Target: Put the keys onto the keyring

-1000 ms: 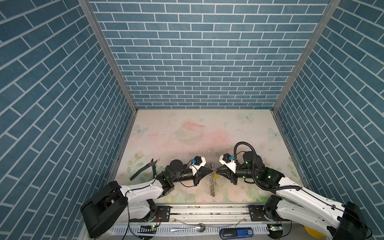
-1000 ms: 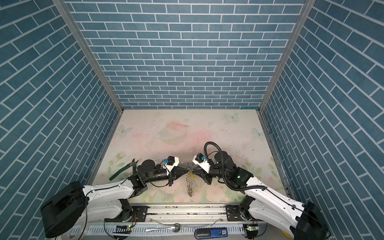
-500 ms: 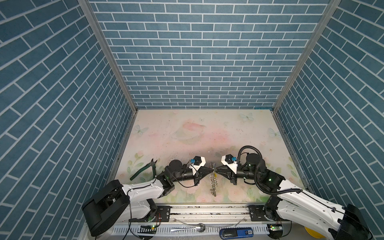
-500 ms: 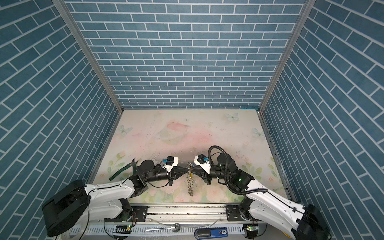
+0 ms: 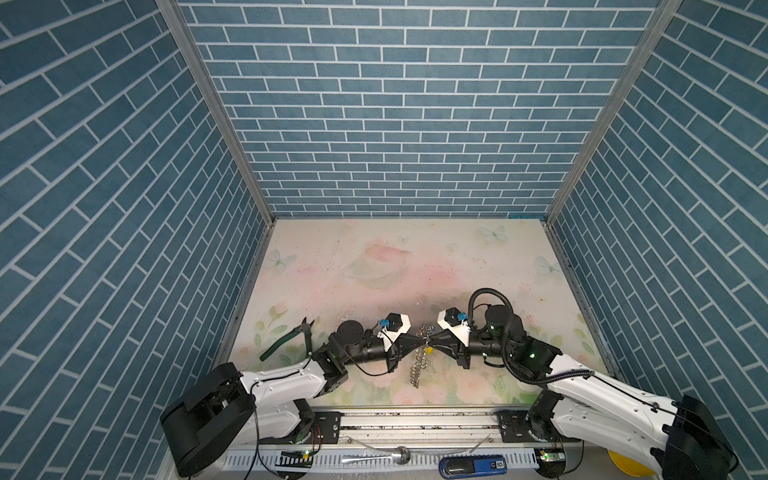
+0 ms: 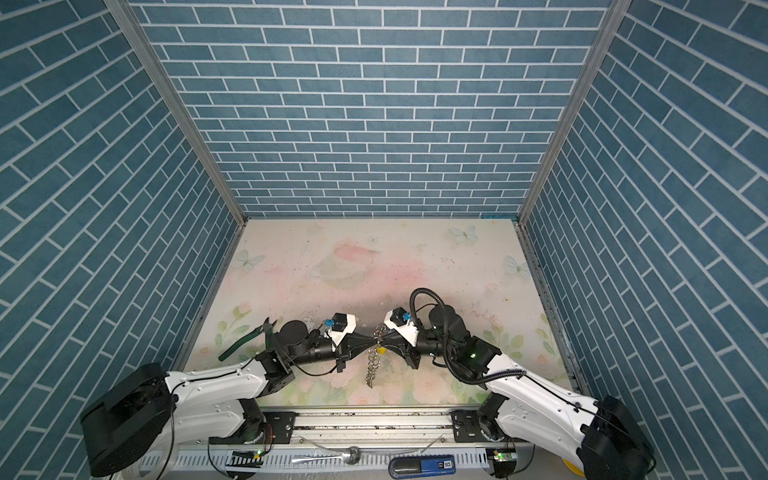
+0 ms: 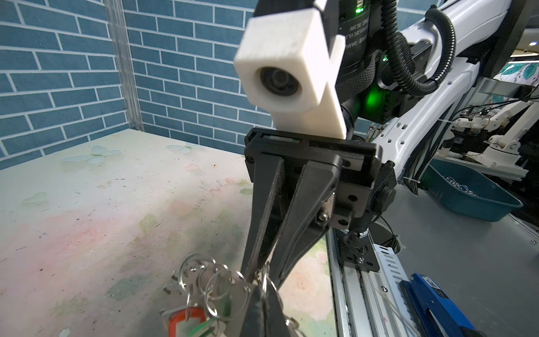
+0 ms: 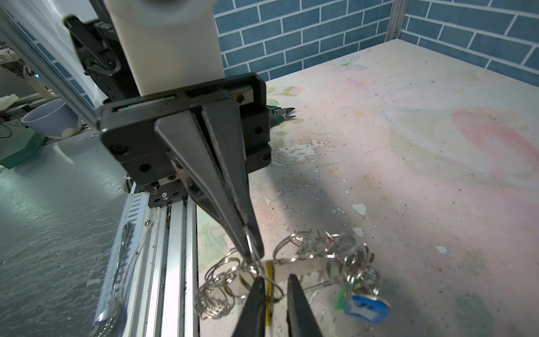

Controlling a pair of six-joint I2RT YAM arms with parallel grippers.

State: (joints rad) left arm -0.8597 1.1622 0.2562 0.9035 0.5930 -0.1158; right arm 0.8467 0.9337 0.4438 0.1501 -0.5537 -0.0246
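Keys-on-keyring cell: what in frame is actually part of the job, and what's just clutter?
Job:
- keys
- keyring chain
- left pincer, shut on the keyring chain
- right pincer, tips at the keys

Clutter:
- green-handled cutters
- spoon
- blue tool

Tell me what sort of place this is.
Likely a robot lab's test cell: brick-print walls box in a floral table, an aluminium rail runs along its front, and more robot arms show beyond.
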